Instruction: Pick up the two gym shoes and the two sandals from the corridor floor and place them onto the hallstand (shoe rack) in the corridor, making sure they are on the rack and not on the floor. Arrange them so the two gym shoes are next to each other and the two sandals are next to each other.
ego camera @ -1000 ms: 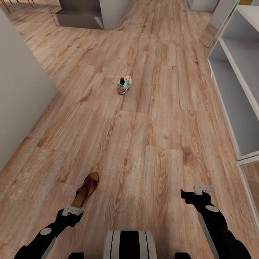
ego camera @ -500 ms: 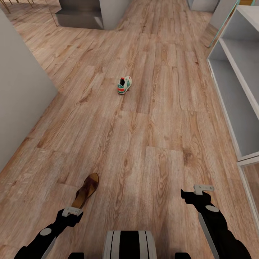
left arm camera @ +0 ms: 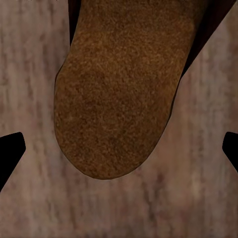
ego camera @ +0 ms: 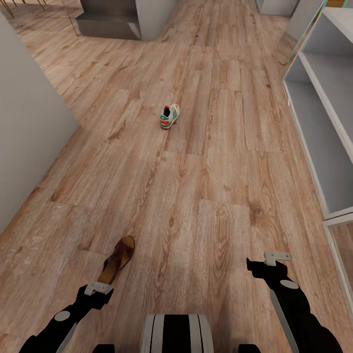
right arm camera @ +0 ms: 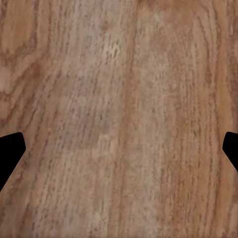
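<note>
One white gym shoe [ego camera: 169, 116] with green stripes and a red-orange patch lies on the corridor floor [ego camera: 211, 186], far ahead of me near the middle. A brown sandal [ego camera: 117, 259] lies on the planks near my left side. My left gripper [ego camera: 98, 289] hangs just behind its near end. In the left wrist view the sandal's rounded brown end [left arm camera: 119, 94] sits between the wide-apart fingertips of the open left gripper [left arm camera: 119, 151], untouched. My right gripper [ego camera: 269, 260] is open over bare floor [right arm camera: 119, 99]. The pale hallstand [ego camera: 318, 127] runs along the right edge.
A grey wall [ego camera: 29, 127] closes off the left side. A grey block with a dark recess [ego camera: 117, 19] stands at the far end of the corridor. Wood planks stretch between the sandal, the shoe and the hallstand. My base [ego camera: 176, 333] is at the picture's bottom.
</note>
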`<state>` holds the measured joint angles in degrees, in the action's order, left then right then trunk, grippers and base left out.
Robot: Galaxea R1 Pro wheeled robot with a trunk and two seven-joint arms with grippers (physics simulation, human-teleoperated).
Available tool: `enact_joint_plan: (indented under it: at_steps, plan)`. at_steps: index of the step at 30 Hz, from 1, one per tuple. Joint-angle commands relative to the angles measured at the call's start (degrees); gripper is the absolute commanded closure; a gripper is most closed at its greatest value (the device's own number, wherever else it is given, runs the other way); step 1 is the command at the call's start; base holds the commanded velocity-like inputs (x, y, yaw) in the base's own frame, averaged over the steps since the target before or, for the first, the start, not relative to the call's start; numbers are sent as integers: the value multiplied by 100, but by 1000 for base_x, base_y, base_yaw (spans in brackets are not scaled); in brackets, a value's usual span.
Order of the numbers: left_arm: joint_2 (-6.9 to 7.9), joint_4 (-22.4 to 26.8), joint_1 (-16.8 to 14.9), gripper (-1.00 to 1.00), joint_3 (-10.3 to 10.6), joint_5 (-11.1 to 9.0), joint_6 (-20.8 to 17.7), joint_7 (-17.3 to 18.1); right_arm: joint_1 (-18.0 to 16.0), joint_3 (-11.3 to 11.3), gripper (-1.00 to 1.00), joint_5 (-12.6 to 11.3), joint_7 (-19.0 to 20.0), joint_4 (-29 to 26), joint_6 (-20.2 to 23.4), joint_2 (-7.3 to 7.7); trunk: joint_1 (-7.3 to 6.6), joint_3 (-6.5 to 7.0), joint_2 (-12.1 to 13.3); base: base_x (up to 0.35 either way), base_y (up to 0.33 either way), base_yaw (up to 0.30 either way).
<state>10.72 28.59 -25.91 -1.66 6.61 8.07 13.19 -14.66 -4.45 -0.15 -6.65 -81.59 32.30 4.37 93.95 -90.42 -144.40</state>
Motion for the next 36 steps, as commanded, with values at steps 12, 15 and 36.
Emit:
enact_joint_plan:
  at_steps: [12,15,36]
  plan:
    - [0,-2,-2,-100,-18,60,28,17,-2,6,-100,-4,-21,-7,31,2,-1,-3,-1,63,0,0]
    - [0,-2,-2,-100,-18,60,28,17,-2,6,-100,-3,-21,-7,31,2,-1,-3,-1,24,0,0]
    - [-14,-2,2,-100,-7,60,28,17,-2,6,-100,-2,-22,-7,31,2,-1,-3,-1,3,0,0]
